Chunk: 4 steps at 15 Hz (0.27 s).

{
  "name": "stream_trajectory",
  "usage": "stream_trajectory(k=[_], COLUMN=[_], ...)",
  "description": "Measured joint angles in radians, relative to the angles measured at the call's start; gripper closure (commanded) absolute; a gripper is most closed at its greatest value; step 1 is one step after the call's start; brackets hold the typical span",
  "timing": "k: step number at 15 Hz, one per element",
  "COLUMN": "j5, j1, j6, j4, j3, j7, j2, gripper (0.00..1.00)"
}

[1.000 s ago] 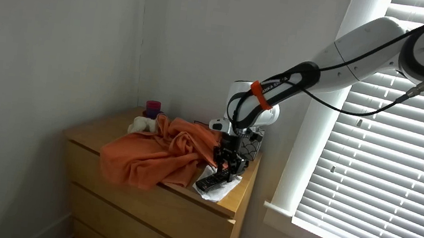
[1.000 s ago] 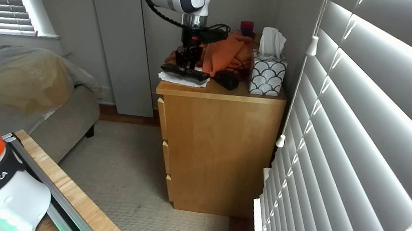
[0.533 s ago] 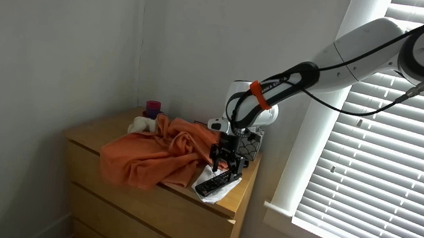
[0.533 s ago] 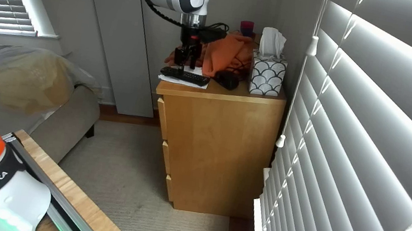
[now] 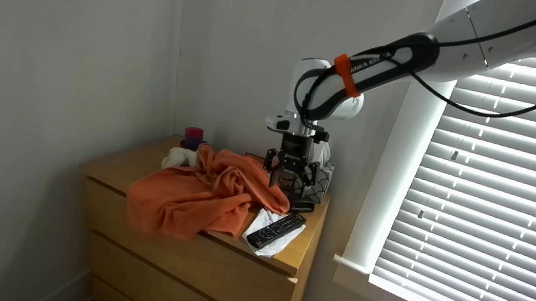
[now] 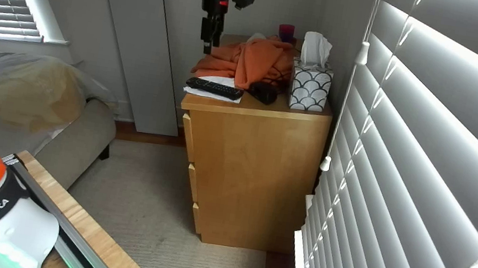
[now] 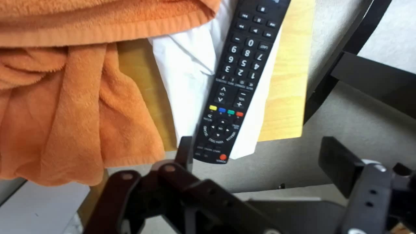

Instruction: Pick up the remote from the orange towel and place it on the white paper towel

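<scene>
The black remote (image 5: 276,230) lies on the white paper towel (image 5: 280,247) near the dresser's front right corner. In an exterior view the remote (image 6: 214,88) rests flat on the paper towel (image 6: 223,80). The orange towel (image 5: 188,202) lies bunched beside them. My gripper (image 5: 287,185) is open and empty, raised above the dresser and apart from the remote; it also shows in an exterior view (image 6: 211,48). In the wrist view the fingers (image 7: 256,146) are wide apart, and the remote (image 7: 234,81) lies on the paper towel (image 7: 185,81), with its power-button end past the paper's edge in the picture.
A patterned tissue box (image 6: 310,88) stands at the dresser's back, with a black mouse-like object (image 6: 263,92) beside it. A pink and purple cup (image 5: 193,136) and a white soft object (image 5: 180,158) are behind the towel. Window blinds (image 6: 408,156) stand alongside the dresser (image 6: 251,179).
My gripper was down around the remote, then opened and rose well above it. The remote stays on the white paper towel.
</scene>
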Motion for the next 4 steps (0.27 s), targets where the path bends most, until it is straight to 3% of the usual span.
stream_trajectory(k=[4], j5=[-0.043], j1=[0.011], j6=[-0.145], j4=[0.032], j3=[0.0], j7=[-0.125], j2=[-0.073], gripper=[0.0])
